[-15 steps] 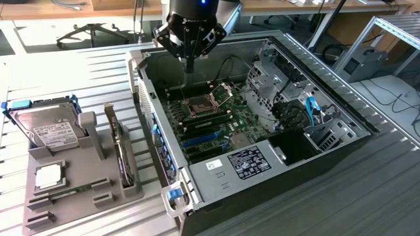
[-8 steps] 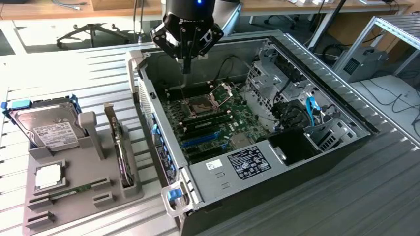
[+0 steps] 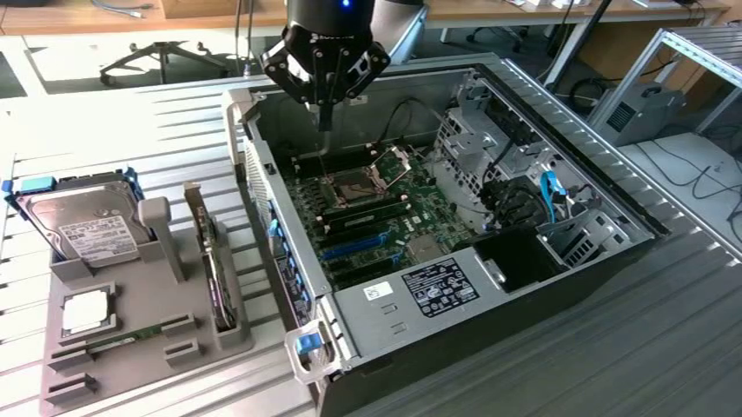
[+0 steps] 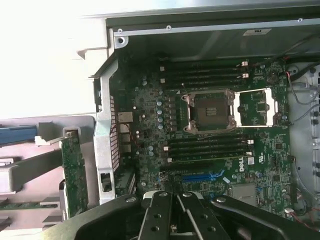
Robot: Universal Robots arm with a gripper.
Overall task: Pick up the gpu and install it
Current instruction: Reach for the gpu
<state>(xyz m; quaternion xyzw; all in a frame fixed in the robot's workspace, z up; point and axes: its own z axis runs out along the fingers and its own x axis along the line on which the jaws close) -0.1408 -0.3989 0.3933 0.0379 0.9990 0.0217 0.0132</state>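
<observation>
exterior: gripper (image 3: 326, 123) pressed together, empty, above open case (image 3: 586, 165); gpu (image 3: 215, 261) on edge in grey tray (image 3: 128, 365) at case's 9 o'clock; slatted metal table (image 3: 174, 130); office chair (image 3: 162, 54) at 11 | wrist: gpu outside case wall; motherboard (image 4: 150, 125) under gripper

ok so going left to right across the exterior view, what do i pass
hard drive → gpu standing on edge → cpu socket → blue cable
</observation>
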